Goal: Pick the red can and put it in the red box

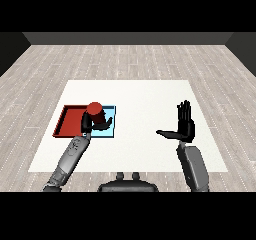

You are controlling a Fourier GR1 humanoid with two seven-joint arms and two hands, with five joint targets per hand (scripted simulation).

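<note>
Red can gripped by left hand above red tray and blue tray; right hand open

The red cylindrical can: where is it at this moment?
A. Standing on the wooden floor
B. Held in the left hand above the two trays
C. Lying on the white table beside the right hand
B: the black left hand curls round the red cylindrical can, above where the red tray meets the light blue tray.

Two grey, rounded forearms, the left forearm slimmer than the bulkier right forearm, each end in a black robot hand with fingers and thumb.
</note>
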